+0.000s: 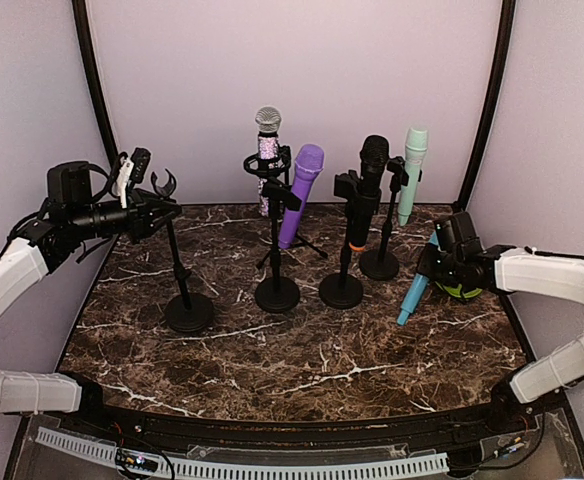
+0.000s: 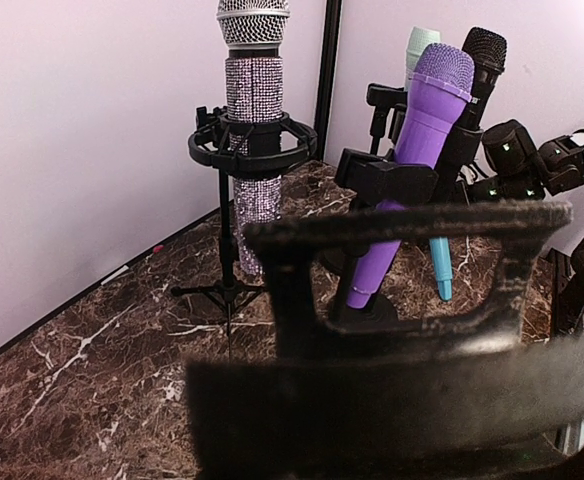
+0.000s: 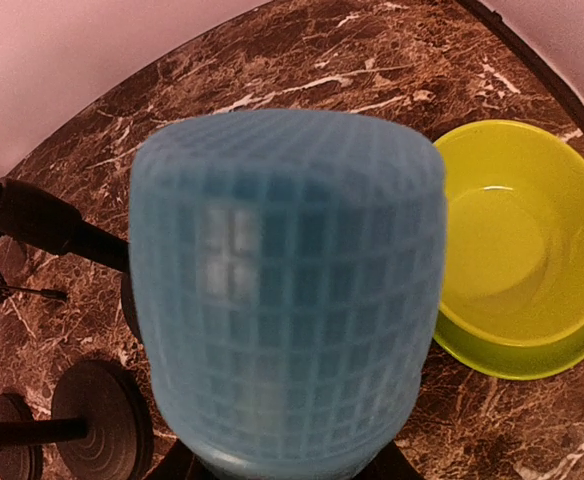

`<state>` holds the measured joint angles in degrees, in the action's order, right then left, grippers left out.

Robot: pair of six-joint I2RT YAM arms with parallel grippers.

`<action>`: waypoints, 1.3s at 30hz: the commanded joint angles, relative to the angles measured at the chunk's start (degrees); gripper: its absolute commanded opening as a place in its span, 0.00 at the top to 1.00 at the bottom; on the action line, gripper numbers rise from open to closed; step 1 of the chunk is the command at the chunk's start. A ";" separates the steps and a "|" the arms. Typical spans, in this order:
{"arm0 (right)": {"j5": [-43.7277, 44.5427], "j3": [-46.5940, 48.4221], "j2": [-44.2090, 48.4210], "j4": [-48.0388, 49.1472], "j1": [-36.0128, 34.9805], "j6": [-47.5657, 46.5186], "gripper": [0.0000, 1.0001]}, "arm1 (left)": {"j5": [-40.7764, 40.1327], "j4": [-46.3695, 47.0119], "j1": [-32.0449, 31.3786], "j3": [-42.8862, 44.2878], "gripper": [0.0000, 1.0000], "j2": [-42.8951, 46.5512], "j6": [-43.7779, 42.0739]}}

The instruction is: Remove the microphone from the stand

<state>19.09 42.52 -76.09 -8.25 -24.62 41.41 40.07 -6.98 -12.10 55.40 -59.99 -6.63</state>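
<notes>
My right gripper [image 1: 440, 262] is shut on a light-blue microphone [image 1: 413, 295], held tilted with its tail down-left just above the table. Its mesh head [image 3: 287, 290] fills the right wrist view and hides the fingers. My left gripper [image 1: 150, 208] grips the top of an empty black stand [image 1: 179, 270] just under its bare clip [image 1: 163, 183]. The clip [image 2: 402, 225] looms dark and blurred in the left wrist view.
Several stands still hold microphones: glitter silver [image 1: 268, 150], purple [image 1: 300, 195], black [image 1: 370, 175] and mint [image 1: 412, 170]. A yellow-green bowl [image 3: 517, 240] sits at the right edge, just beside the blue microphone's head. Round stand bases [image 3: 97, 420] lie to its left.
</notes>
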 commanded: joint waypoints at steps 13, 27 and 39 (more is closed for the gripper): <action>-4.57 9.13 -16.53 -0.46 1.06 -2.39 0.84 | 3.81 3.64 0.28 2.41 1.00 2.75 1.11; -3.90 9.54 -19.43 -2.15 1.37 0.25 0.41 | 4.01 3.95 0.32 -0.55 0.99 4.20 -2.21; 1.01 6.08 -5.22 0.68 -6.65 1.10 0.31 | 0.99 10.53 0.26 -4.47 0.99 6.03 -4.64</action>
<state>15.57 50.02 -88.75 -10.28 -25.50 41.23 41.10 -4.91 -12.10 50.89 -56.58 -10.94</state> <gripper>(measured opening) 0.682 0.232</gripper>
